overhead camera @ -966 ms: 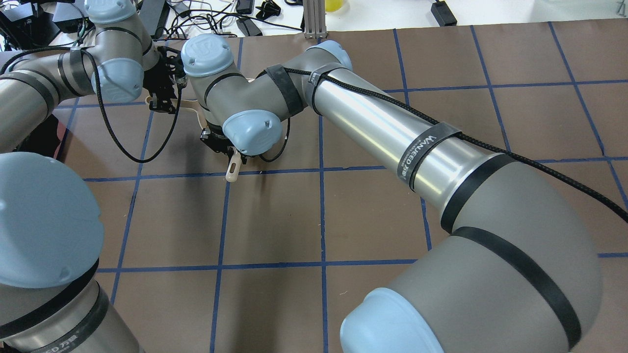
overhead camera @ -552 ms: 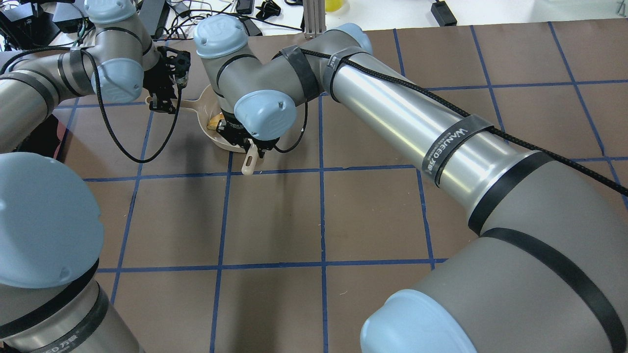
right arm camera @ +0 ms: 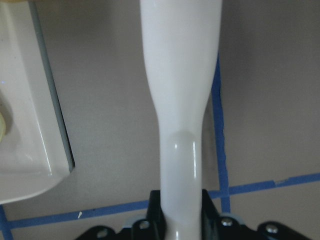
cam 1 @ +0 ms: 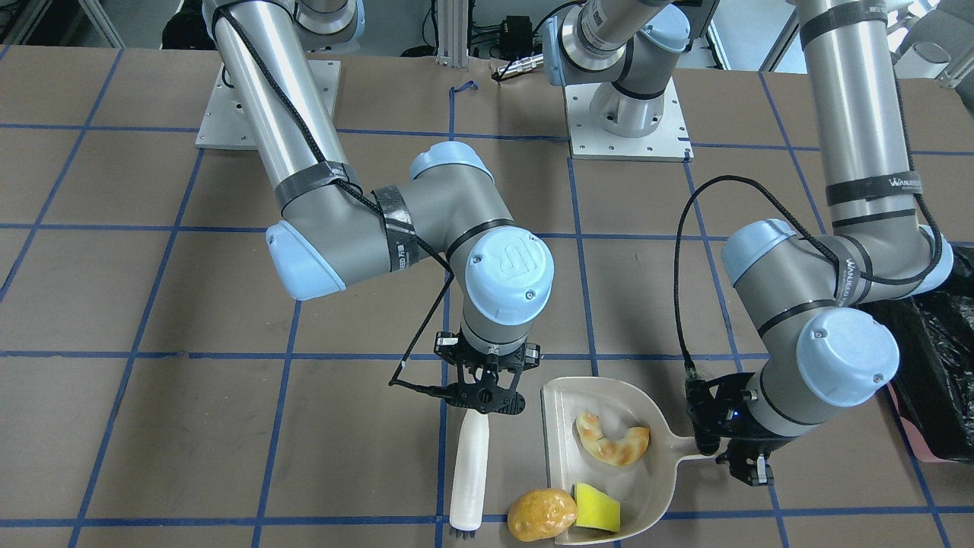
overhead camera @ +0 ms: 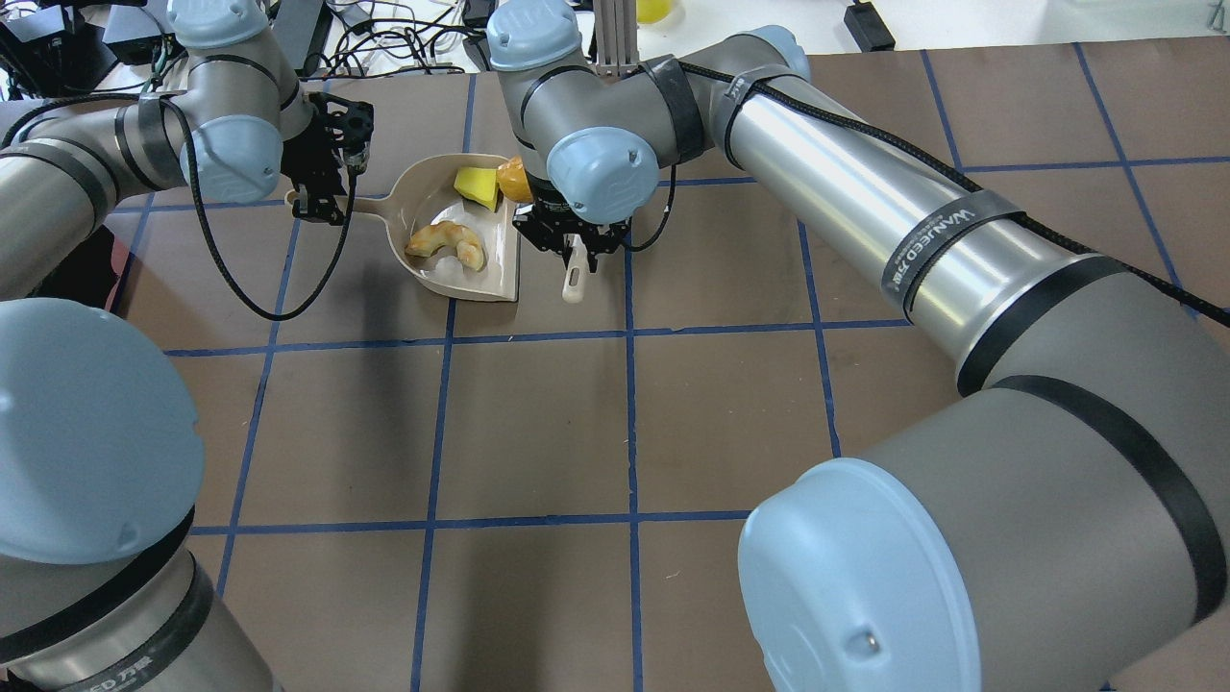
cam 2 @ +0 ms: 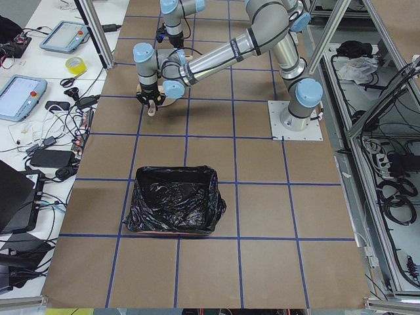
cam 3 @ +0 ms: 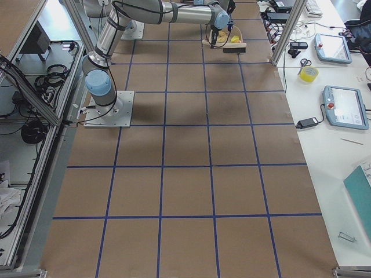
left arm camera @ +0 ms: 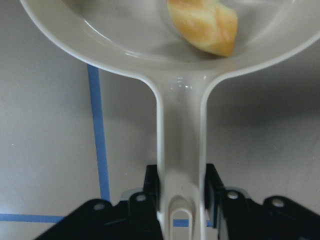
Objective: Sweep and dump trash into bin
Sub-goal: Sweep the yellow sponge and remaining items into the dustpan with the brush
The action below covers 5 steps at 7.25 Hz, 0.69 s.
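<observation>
The beige dustpan [cam 1: 647,487] lies flat on the mat. My left gripper [cam 1: 730,450] is shut on its handle [left arm camera: 181,150]. The croissant-like piece [cam 1: 612,441] lies in the pan's middle. The yellow sponge wedge [cam 1: 596,508] lies in the pan near its open lip. The orange-brown potato-like lump [cam 1: 542,514] sits beside the sponge, straddling that lip. My right gripper [cam 1: 485,399] is shut on the white brush handle [cam 1: 470,472], just beside the lip. The overhead view shows the pan [overhead camera: 428,197], croissant [overhead camera: 445,242], sponge [overhead camera: 476,185], lump [overhead camera: 512,180] and both grippers [overhead camera: 322,197] [overhead camera: 574,245].
The bin [cam 2: 174,207], lined with a black bag, stands on the mat towards my left; its bag shows at the front view's right edge [cam 1: 932,365]. Blue tape lines grid the brown mat. Cables and tablets lie beyond the table's far edge.
My right arm has swung right and away with the brush, uncovering the dustpan with the trash in it. My left gripper and the dustpan have stayed in place.
</observation>
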Tool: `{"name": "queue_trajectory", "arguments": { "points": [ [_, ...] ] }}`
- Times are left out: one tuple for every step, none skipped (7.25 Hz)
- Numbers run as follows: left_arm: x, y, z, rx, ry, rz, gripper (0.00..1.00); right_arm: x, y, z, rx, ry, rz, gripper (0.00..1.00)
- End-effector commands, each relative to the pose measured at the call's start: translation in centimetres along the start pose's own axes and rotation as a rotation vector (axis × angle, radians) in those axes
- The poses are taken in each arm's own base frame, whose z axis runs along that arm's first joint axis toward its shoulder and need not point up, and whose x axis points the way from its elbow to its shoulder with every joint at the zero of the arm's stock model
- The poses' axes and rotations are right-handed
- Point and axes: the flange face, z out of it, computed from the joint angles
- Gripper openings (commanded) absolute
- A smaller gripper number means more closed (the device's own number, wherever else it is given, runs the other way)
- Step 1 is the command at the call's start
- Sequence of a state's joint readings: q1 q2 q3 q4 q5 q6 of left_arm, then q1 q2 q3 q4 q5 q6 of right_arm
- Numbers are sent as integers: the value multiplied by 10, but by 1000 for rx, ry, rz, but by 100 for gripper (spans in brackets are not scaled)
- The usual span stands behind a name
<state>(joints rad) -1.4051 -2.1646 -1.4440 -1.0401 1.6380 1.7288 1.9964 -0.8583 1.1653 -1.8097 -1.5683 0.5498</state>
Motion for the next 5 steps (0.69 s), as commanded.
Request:
{"name": "queue_trajectory", "arguments": {
  "points": [
    [0,0,0,-2,0,0,0,-1,-22,14,39,18,-57,0],
    [0,0,0,0,1,-1,0,-4,-28,19,37,15,-61,0],
    [0,1,1,0,2,-1,0,-9,-34,25,35,7,-67,0],
    [0,0,0,0,1,0,0,-14,-41,30,37,3,-70,0],
    [0,0,0,0,1,0,0,-18,-48,36,42,2,-90,0]
  ]
}}
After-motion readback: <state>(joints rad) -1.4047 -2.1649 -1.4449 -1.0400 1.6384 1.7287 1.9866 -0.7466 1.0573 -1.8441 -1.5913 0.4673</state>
